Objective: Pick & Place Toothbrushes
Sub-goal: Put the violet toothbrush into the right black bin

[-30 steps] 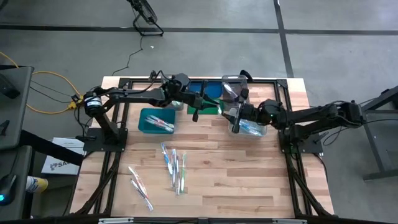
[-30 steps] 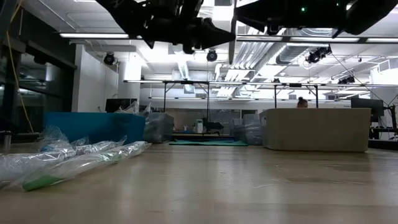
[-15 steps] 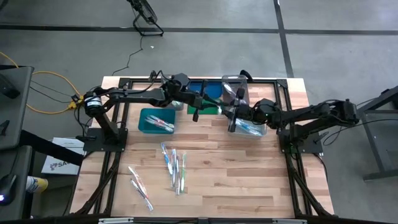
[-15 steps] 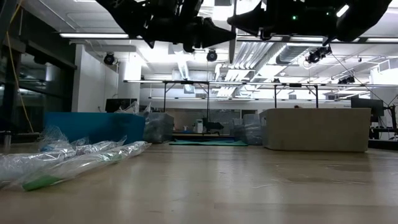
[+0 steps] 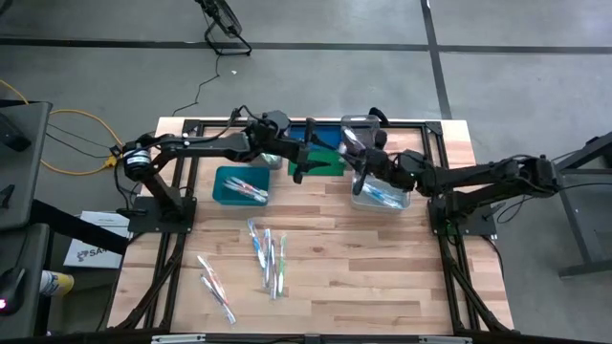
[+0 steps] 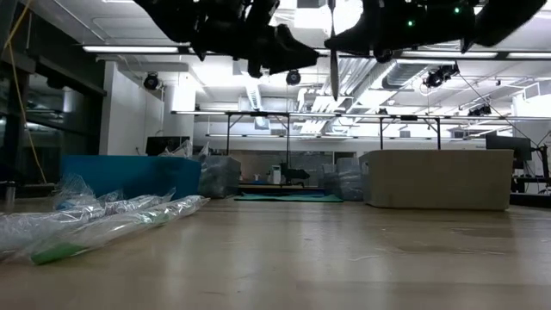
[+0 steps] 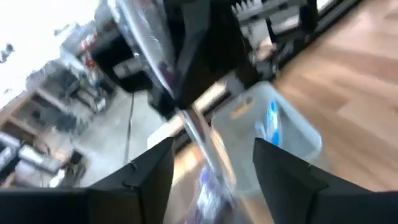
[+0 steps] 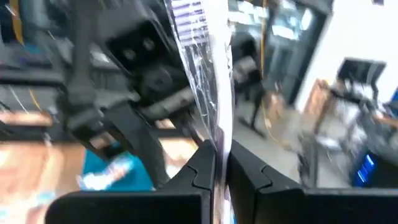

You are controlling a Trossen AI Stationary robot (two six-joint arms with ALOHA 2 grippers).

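Right gripper point(image 8: 221, 171) is clamped tight on a wrapped toothbrush point(image 8: 205, 74), its crinkly clear sleeve standing straight up out of the closed fingers. From above, that gripper point(image 5: 356, 156) sits over the far rim of the clear bin point(image 5: 406, 201), with more toothbrushes lying in the bin. Facing it across a narrow gap is the left gripper point(image 5: 298, 156), fingers point(image 7: 280, 171) spread wide, nothing pinched between them; the same wrapped toothbrush point(image 7: 205, 146) hangs in the gap in its wrist view. Both arms are up in the air, well clear of the tabletop in the low view.

Tight quarters at the back: the two grippers nearly meet over the blue lid point(image 5: 320, 136) and green lid point(image 5: 325, 164), hemmed by the black frame point(image 5: 239, 122) along the far edge. The teal bin point(image 5: 225, 196) sits just beside the left arm, toothbrushes inside.

Nearer the front, the wooden table point(image 5: 382, 277) opens up. A loose cluster of wrapped toothbrushes point(image 5: 268, 253) lies mid-table, a couple more point(image 5: 215, 287) toward the front-left. The front right of the board is bare wood, open right up to the black frame.
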